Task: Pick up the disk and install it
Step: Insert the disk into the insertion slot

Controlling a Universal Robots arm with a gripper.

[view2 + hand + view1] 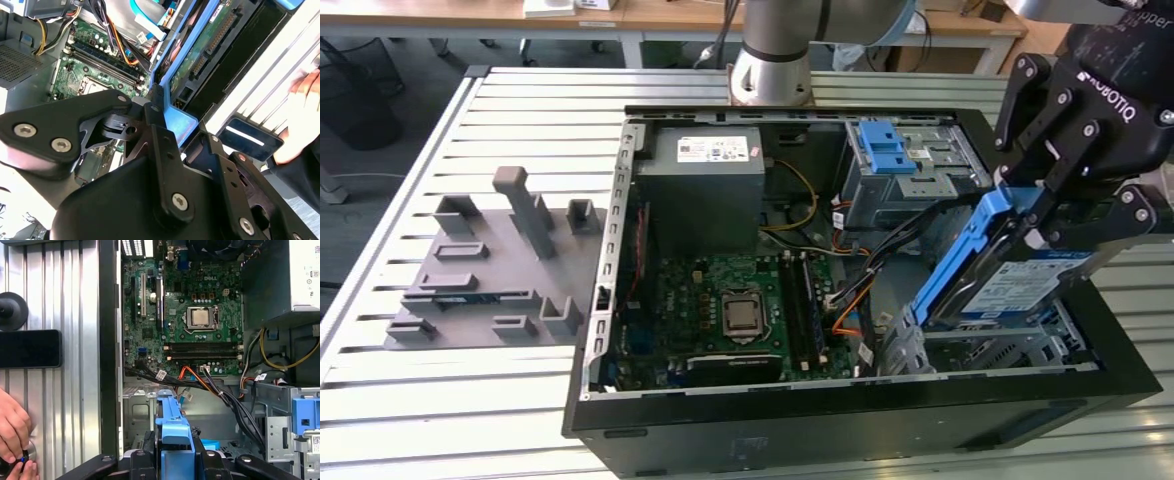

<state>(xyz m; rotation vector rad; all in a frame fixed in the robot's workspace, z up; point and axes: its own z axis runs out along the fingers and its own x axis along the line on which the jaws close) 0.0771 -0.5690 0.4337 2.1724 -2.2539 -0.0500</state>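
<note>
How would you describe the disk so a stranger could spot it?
Find the open black computer case on the slatted table. At its end on the exterior view's right, the disk is held tilted in the tool: flat silver, white-and-blue label, blue rails, unlike the grey power supply box.

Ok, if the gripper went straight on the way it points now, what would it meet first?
Shut on the disk, the gripper points down into the open case. The disk's lower edge would probably meet the metal drive cage beneath it first, though the gap between them is hard to judge.
</note>
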